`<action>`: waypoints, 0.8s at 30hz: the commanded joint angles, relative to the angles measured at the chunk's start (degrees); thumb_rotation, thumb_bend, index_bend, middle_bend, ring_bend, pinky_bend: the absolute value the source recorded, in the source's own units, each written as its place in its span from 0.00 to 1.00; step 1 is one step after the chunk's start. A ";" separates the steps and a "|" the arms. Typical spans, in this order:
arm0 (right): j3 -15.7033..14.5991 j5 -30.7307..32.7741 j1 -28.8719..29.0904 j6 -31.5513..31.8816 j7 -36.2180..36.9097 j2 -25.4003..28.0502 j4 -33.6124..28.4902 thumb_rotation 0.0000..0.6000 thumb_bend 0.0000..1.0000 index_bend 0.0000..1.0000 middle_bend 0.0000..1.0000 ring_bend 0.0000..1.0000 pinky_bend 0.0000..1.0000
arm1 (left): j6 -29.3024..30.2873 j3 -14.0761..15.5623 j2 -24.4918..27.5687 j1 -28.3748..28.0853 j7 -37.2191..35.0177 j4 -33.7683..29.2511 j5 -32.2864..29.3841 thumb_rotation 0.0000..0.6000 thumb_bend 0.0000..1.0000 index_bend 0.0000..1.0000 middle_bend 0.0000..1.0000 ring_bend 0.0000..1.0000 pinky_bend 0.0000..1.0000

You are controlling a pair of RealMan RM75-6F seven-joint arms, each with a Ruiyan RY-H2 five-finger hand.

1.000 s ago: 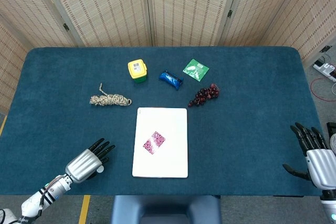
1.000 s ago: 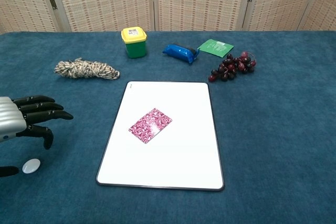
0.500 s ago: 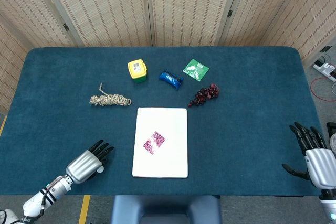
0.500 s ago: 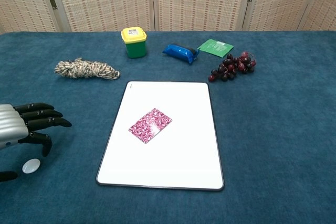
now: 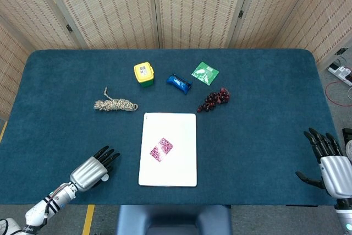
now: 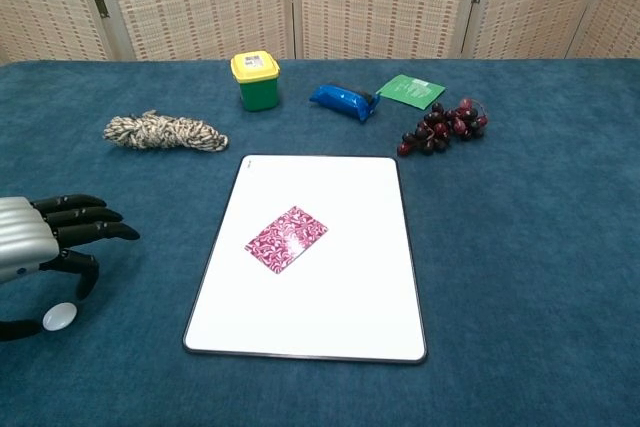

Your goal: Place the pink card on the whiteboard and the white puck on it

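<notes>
Mostly the blue tabletop (image 5: 264, 97) filled both views. Next in size was the whiteboard (image 6: 340, 287), lying flat near the front edge, with the pink card (image 6: 287, 238) resting on its middle, turned a bit slantwise.

At the left front, the left hand (image 6: 45, 242) hung low over the tabletop with its fingers (image 6: 95, 232) spread and pointing toward the whiteboard. It held nothing. At the right front edge, the right hand (image 5: 329, 160) was also spread wide and held nothing.

Farther back lay a coil of rope (image 6: 160, 131) on the left, a bunch of grapes (image 6: 440, 127) on the right, a green tub (image 6: 256, 81) with a yellow lid, a blue packet (image 6: 343, 101) and a green packet (image 6: 411, 91).

Smallest was the white puck (image 6: 59, 316). It sat on the tabletop just under the left hand, well apart from the whiteboard. I could not tell whether the thumb touched it.
</notes>
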 commanded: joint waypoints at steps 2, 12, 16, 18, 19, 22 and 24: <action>0.01 0.09 0.08 -0.16 0.04 -0.07 0.08 1.00 0.11 0.04 0.08 0.09 0.00 | -0.24 0.01 -0.11 0.04 0.10 -0.07 0.22 1.00 0.32 0.47 0.11 0.00 0.00; 0.01 0.33 0.12 -0.34 -0.11 -0.02 -0.01 1.00 0.11 0.04 0.08 0.09 0.00 | -1.11 -0.37 -0.76 0.06 0.37 0.16 0.29 1.00 0.34 0.49 0.11 0.00 0.00; -0.01 0.38 0.10 -0.36 -0.16 -0.02 -0.11 1.00 0.11 0.04 0.08 0.09 0.00 | -1.30 -0.43 -1.04 0.05 0.29 0.41 0.44 1.00 0.35 0.51 0.11 0.00 0.00; -0.02 0.40 0.11 -0.39 -0.19 -0.04 -0.12 1.00 0.11 0.04 0.08 0.09 0.00 | -1.26 -0.48 -1.17 0.07 0.05 0.64 0.52 1.00 0.36 0.52 0.11 0.00 0.00; -0.02 0.39 0.11 -0.39 -0.19 -0.05 -0.13 1.00 0.11 0.04 0.08 0.09 0.00 | -1.28 -0.50 -1.21 0.08 -0.03 0.77 0.52 1.00 0.36 0.52 0.12 0.00 0.00; -0.01 0.37 0.12 -0.37 -0.28 -0.04 -0.20 1.00 0.11 0.04 0.08 0.09 0.00 | -1.31 -0.53 -1.25 0.10 -0.28 1.01 0.56 1.00 0.37 0.53 0.12 0.00 0.00; 0.00 0.36 0.13 -0.36 -0.31 -0.04 -0.25 1.00 0.11 0.04 0.08 0.09 0.00 | -1.21 -0.58 -1.18 0.13 -0.35 1.04 0.63 1.00 0.37 0.54 0.12 0.00 0.00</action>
